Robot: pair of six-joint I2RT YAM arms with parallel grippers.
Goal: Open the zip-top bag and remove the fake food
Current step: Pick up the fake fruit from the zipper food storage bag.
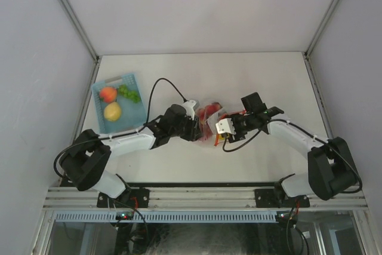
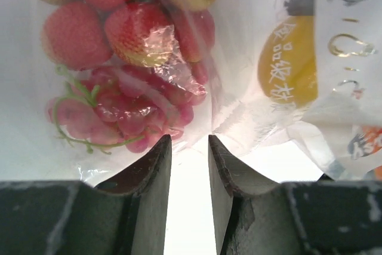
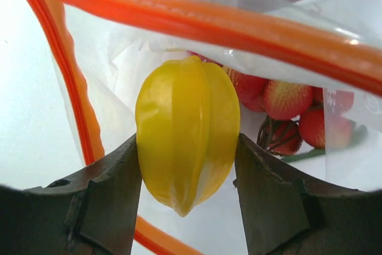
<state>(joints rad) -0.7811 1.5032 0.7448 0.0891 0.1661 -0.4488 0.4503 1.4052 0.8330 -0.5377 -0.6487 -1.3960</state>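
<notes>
The zip-top bag (image 1: 209, 117) lies in the middle of the table between both arms, and red fake food (image 1: 207, 112) shows through its clear plastic. In the right wrist view its orange zip strip (image 3: 197, 22) stands parted. My right gripper (image 3: 188, 141) is shut on a yellow star fruit (image 3: 186, 129) at the bag's mouth, with strawberries (image 3: 286, 100) behind it. My left gripper (image 2: 190, 138) is open at the bag's other side, with only bare table between its fingers. Its tips almost touch the plastic over strawberries (image 2: 134, 31) and pink grapes (image 2: 119, 111).
A light-blue slotted basket (image 1: 98, 91) stands at the back left and holds a red-orange fruit (image 1: 108, 94), a green piece (image 1: 128, 92) and a yellow fruit (image 1: 112, 111). A black cable (image 1: 156, 88) loops over the table beside the left arm.
</notes>
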